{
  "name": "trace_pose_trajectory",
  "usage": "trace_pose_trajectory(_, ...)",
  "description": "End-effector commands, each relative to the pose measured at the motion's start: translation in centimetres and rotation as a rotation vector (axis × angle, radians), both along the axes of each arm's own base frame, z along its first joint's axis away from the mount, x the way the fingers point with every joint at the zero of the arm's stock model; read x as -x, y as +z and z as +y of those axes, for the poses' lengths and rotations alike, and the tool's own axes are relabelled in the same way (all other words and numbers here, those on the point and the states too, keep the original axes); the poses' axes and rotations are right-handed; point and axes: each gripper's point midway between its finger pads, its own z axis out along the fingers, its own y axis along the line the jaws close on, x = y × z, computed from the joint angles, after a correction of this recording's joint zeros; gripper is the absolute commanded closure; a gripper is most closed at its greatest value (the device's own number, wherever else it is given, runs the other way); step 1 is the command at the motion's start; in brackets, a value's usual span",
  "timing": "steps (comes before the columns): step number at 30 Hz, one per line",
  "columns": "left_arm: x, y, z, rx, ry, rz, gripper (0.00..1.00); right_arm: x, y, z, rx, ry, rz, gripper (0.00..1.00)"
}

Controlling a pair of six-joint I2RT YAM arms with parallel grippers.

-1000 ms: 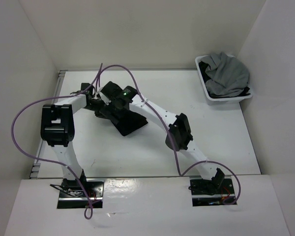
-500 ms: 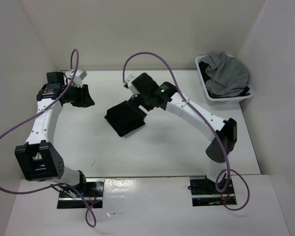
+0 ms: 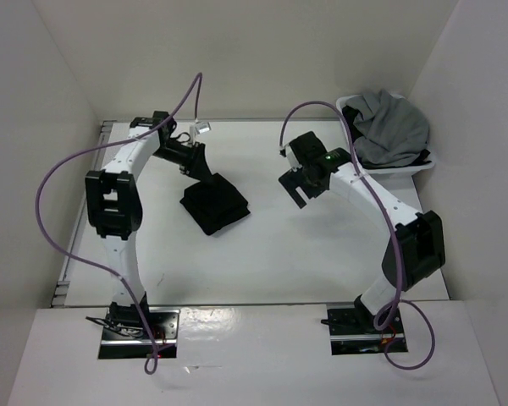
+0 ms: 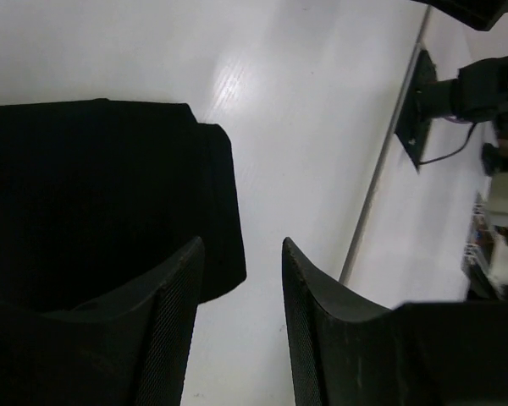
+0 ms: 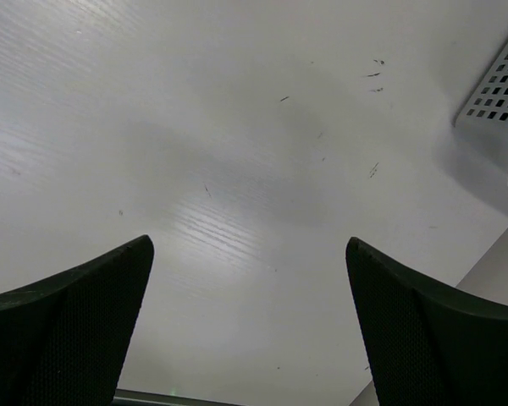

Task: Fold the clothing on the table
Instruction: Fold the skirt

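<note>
Clothing of plain black soft fabric [image 3: 215,205] lies flat on the large white rectangular table [image 3: 322,254] as a compact folded rectangle. It sits well to the left of the small white plastic basket [image 3: 394,168], which stands at the table's far right corner with a grey fabric garment [image 3: 394,127] heaped in it.

The left gripper [image 4: 241,249] is positioned at the clothing's far edge, well left of the basket. Its 2 fingers are released partway and grasp nothing. In the left wrist view, 1 finger overlaps the clothing's edge and the other is over bare table. Whether a finger touches the fabric cannot be told.

The right gripper [image 5: 247,249] is positioned between the clothing and the basket, nearer the basket. Its 2 fingers are spread wide over bare table with nothing between them.
</note>
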Motion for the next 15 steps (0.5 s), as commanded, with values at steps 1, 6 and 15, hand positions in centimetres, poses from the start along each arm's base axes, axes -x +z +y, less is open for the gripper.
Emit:
trace_pose_trajectory(1, 1.5, -0.2, -1.2, 0.142, -0.098, 0.092, 0.51, -0.5, 1.8, 0.2, -0.062, -0.007, -0.076, 0.02)
trace_pose_trajectory(6, 2.2, -3.3, -0.9, 0.163, -0.093, 0.179, 0.51, -0.6, 1.1, -0.5, -0.052, -0.026, -0.058, 0.02)
trace_pose_trajectory(15, 3.6, -10.6, 2.9, 0.198, 0.01, 0.395, 0.51, -1.1, -0.6, 0.0, -0.061, -0.028, -0.005, 0.02)
